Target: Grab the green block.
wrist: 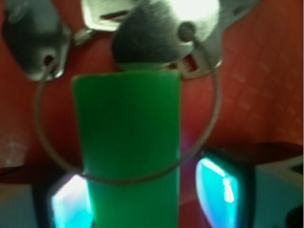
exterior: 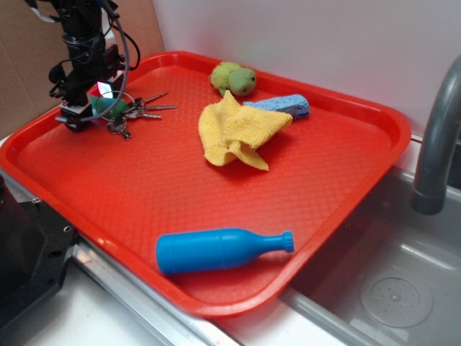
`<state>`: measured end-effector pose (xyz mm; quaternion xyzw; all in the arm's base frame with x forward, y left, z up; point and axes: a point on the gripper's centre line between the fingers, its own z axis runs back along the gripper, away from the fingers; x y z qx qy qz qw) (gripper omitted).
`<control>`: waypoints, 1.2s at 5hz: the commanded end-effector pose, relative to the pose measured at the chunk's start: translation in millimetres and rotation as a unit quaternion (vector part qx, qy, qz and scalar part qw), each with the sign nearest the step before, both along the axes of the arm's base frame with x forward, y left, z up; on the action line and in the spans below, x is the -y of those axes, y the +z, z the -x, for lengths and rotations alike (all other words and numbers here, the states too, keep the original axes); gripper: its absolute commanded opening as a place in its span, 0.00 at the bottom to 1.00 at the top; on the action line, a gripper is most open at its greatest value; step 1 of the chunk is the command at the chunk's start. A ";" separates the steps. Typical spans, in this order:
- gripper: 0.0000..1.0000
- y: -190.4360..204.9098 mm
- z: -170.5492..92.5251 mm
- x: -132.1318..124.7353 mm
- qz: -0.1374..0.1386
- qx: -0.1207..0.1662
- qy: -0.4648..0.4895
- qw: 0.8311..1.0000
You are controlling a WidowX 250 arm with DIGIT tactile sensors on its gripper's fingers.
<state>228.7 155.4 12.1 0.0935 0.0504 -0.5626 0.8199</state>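
Observation:
The green block (wrist: 128,133) fills the middle of the wrist view, lying lengthwise between my fingers on the red tray (exterior: 389,122). My gripper (wrist: 142,199) straddles its near end. The left fingertip (wrist: 71,204) sits against the block's side, and a strip of red tray shows between the block and the right fingertip (wrist: 216,190). A thin wire ring (wrist: 216,99) of the silver keys (wrist: 156,33) lies across the block. In the exterior view the gripper (exterior: 97,104) is down at the tray's back left corner, with a bit of the green block (exterior: 109,107) showing beside the keys (exterior: 144,108).
On the tray lie a yellow cloth (exterior: 238,130), a yellow-green plush toy (exterior: 234,78), a blue sponge (exterior: 284,105) and a blue bottle (exterior: 216,250) near the front rim. A grey faucet (exterior: 439,137) and a sink (exterior: 389,288) are to the right.

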 end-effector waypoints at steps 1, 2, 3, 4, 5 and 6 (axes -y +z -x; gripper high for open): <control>0.00 36.6 -0.1 22.5 0.056 0.000 0.007 0.998; 0.00 87.8 10.5 47.9 0.093 -0.010 0.028 0.995; 0.00 137.7 41.3 91.9 0.093 0.003 0.152 0.984; 0.00 192.8 46.4 93.1 0.128 -0.029 0.245 0.961; 0.00 220.9 49.1 85.0 0.170 -0.065 0.355 0.917; 0.00 232.6 46.4 86.9 0.123 -0.074 0.456 0.878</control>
